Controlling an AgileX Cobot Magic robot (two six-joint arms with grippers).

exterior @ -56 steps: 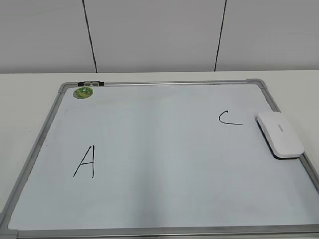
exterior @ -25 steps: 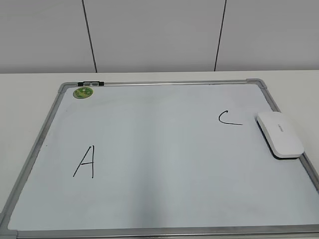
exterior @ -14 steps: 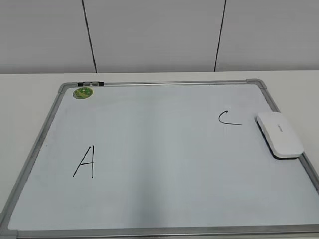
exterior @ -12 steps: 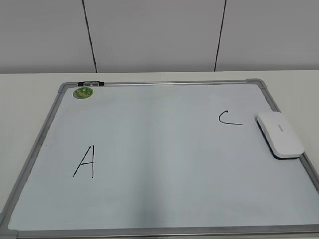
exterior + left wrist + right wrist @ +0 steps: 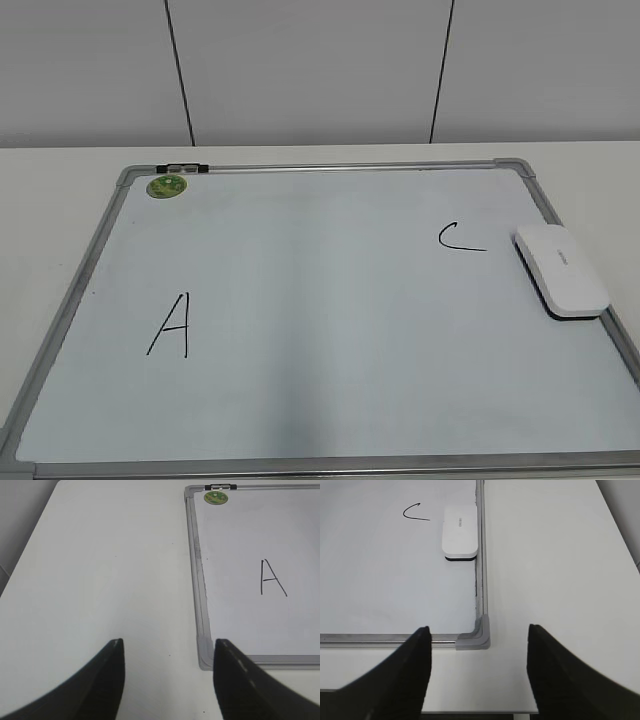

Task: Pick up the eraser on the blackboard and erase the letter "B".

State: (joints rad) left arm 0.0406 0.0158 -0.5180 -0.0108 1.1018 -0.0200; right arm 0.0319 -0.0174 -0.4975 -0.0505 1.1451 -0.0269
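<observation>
Nothing has shifted since the earlier frames: eraser, letters and magnet sit exactly where they were, and no arm shows in the exterior view.

Going left to right. Left claw (image 5: 167,680) hangs over bare bench (image 5: 100,570), off the board's near-left corner, fingers spread, gripping nothing. It looks parked out of the way, likely because the work is on the other side.

The blackboard (image 5: 330,166), really a white dry-erase board in a grey frame, lies flat on the bench, so the eraser can rest on it without sliding. Green round magnet (image 5: 167,185) sits in the far-left corner beside a small black clip (image 5: 183,167) on the top frame. Letter A (image 5: 170,325) is on the left part. The middle of the board is blank: no letter "B" shows in any view, so it looks already wiped or never written; I cannot tell which.

Letter C (image 5: 458,238) is on the right part. Just right of it the eraser (image 5: 561,269) lies flat, white top up, dark underside on the board, right beside the right frame edge, a fair resting spot near the right arm's side.

Right claw (image 5: 479,672) hovers over the board's near-right corner, fingers wide apart and empty, with the eraser ahead of it and well apart.

My guess: either the job is finished and both arms are home, or nothing has begun.
</observation>
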